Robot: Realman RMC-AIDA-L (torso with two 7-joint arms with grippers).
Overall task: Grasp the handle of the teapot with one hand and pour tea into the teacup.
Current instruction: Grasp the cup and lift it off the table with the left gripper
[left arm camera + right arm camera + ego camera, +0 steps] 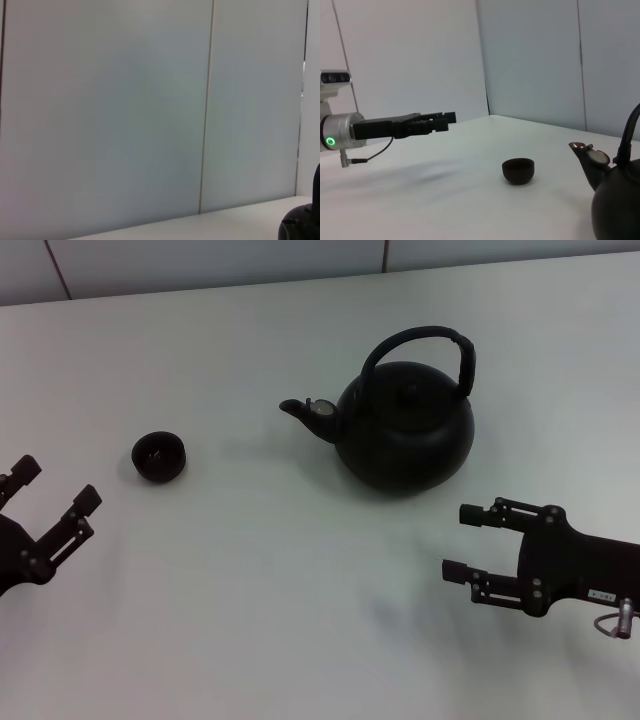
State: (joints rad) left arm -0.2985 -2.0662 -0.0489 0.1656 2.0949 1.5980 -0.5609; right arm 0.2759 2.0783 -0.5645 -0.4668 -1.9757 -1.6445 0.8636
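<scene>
Hovering right gripper (458, 541), jaws apart | teapot (405, 426) beyond fingertips, untouched | left gripper (55, 483) apart, idle

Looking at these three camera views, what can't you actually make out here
- Teacup contents: interior too dark in the head view, rim hides it in the right wrist view.
- Teapot fill level: lid closed.
- Left wrist view: mostly wall, teapot cut off by the edge.
- Handle: cropped in the right wrist view.

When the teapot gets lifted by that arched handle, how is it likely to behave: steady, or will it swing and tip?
The teapot looks large and squat, so probably heavy for either gripper. Its handle is a thin hoop high above the body, so it may swing when lifted. The matte surface suggests a less slippery hold; the thicker wrapped section likely grips better.
</scene>
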